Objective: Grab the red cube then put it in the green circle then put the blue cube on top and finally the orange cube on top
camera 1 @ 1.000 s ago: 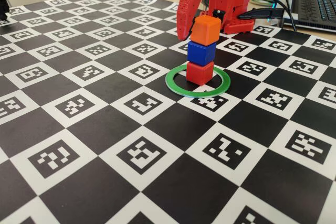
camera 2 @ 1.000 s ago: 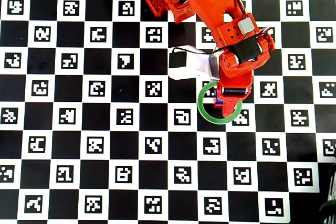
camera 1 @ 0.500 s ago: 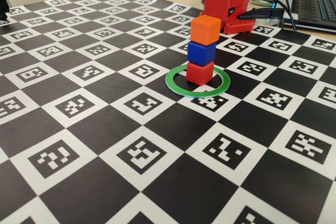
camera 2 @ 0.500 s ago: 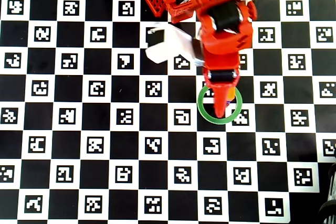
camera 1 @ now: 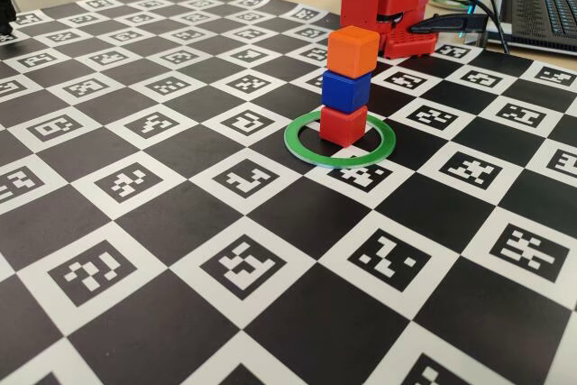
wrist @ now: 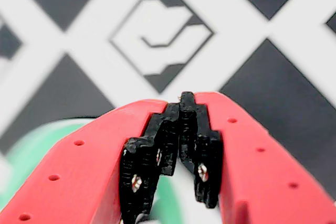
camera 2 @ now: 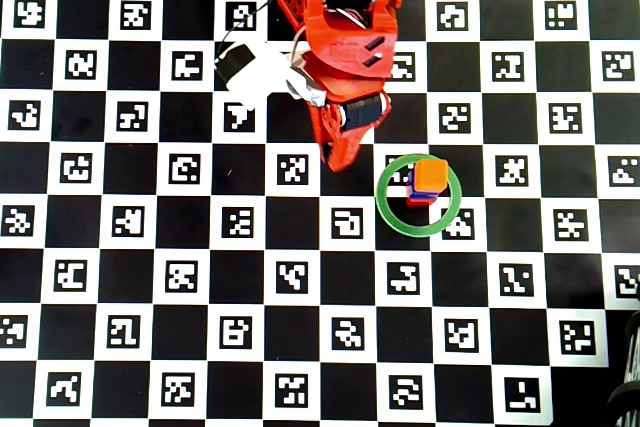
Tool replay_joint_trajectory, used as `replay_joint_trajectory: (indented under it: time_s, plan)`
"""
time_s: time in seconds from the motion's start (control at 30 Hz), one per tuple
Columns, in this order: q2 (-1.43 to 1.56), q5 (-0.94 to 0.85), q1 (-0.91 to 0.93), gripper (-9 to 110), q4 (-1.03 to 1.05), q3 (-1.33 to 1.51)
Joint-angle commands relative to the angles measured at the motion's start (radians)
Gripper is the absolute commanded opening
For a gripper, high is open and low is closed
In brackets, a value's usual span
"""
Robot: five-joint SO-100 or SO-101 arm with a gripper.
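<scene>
My pincer (camera 2: 338, 162) is closed with nothing in it; in the wrist view its black toothed pads (wrist: 181, 129) meet at the tip with no gap. In the overhead view it hangs above the checkered surface (camera 1: 135, 250), left of the green circle (camera 2: 385, 209) and clear of its rim.

The stack stands free inside the green circle: the red cube (camera 1: 343, 125) on the surface, the blue cube (camera 1: 346, 91) on it, the orange cube (camera 1: 352, 50) on top. In the fixed view the orange cube sits slightly to the right of the blue one, overhanging its edge a little. From above the red cube is near the middle of the ring, and the orange cube overlaps the rim in view.

Open surface lies all round the ring, widest toward the front and left of the fixed view. A laptop (camera 1: 545, 2) and cables (camera 1: 469, 20) sit past the far right edge.
</scene>
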Motion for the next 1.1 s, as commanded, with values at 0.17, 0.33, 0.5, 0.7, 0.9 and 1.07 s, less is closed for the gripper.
replay_joint_trajectory:
  time_s: [0.17, 0.33, 0.5, 0.7, 0.9, 1.07]
  plan:
    - [0.216, -0.298, 0.006, -6, -0.080, 0.244]
    - [0.344, -0.428, -0.031, -6, -0.040, 0.362]
    - [0.482, -0.492, -0.051, -6, 0.057, 0.462]
    - [0.609, -0.535, -0.046, -6, 0.169, 0.529]
    - [0.664, -0.603, -0.046, -6, 0.236, 0.571]
    - [0.664, -0.713, -0.048, -6, 0.298, 0.571]
